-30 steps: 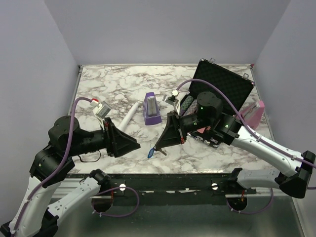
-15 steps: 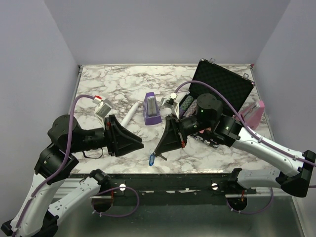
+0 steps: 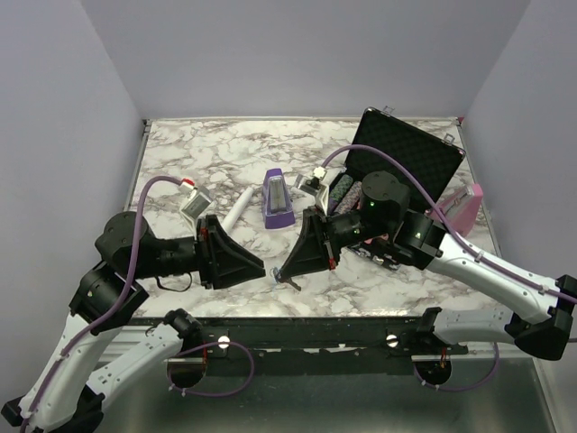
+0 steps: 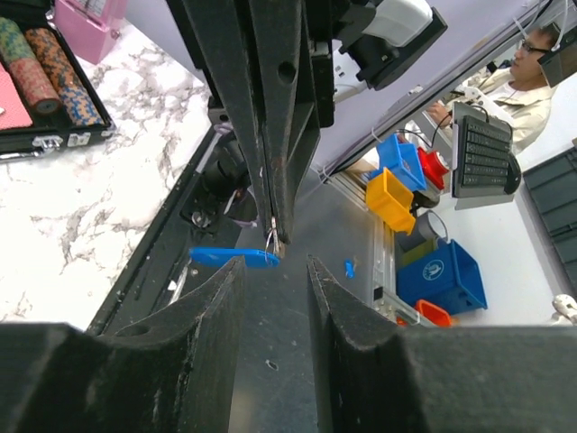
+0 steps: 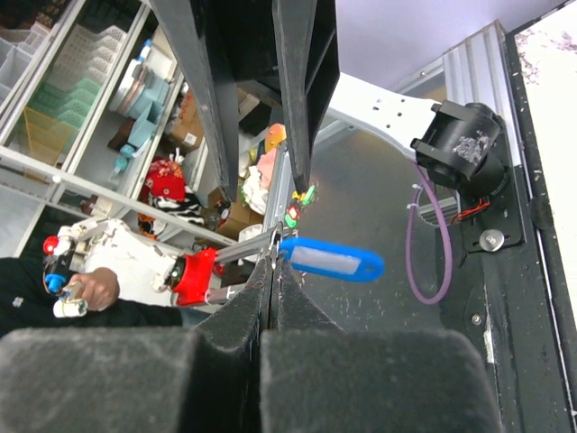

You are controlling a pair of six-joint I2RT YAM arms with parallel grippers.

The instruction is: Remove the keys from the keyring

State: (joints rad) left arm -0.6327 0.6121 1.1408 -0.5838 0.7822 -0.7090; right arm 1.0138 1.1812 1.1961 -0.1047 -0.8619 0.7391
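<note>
Right wrist shows my right end effector (image 5: 273, 271) clenched on the keyring (image 5: 272, 242); left end effector (image 4: 270, 289) released, jaws apart.

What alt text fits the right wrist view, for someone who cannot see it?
The right claw, shut, pinches a small keyring with a blue tag sticking out to one side. The left claw points at it from the top of the picture, jaws apart and holding nothing.
</note>
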